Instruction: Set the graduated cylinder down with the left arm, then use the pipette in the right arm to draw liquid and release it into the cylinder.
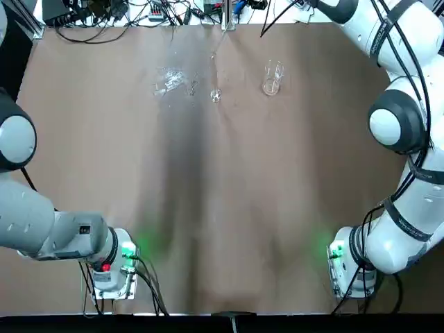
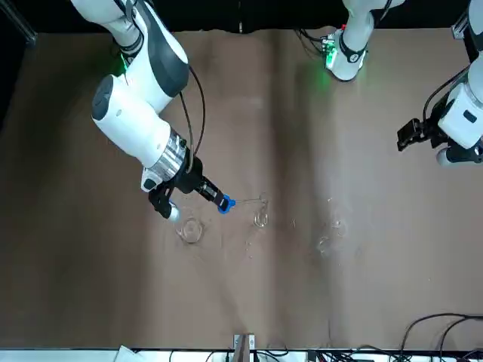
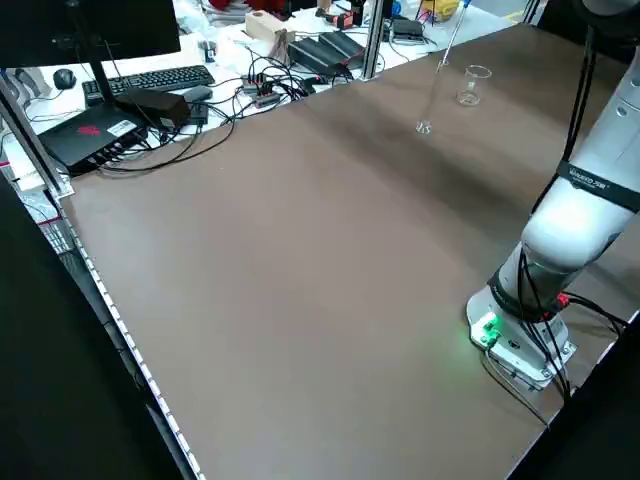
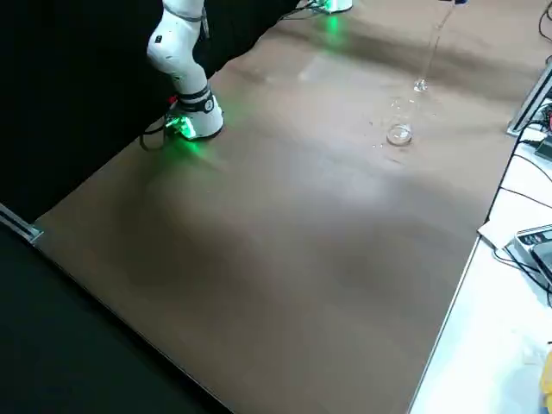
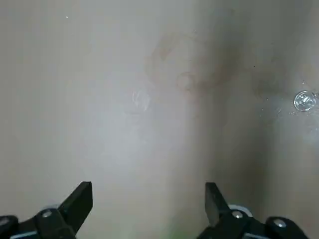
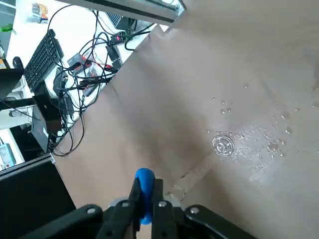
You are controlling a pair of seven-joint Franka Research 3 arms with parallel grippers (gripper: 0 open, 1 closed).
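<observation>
Graduated cylinder was seen standing upright on the brown table, just beside the beaker. Close to the cylinder's mouth, the pipette was held tilted downward, its blue bulb pinched in the right gripper. The tip seemed to reach the cylinder's rim, though contact could not be made out. Well apart from the cylinder, the left gripper was kept spread wide, with nothing between its fingers.

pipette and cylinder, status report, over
Right gripper shut on pipette, tip at the graduated cylinder standing on the table. Left gripper open, pulled back, empty. Beaker close beside, spilled drops nearby.
</observation>
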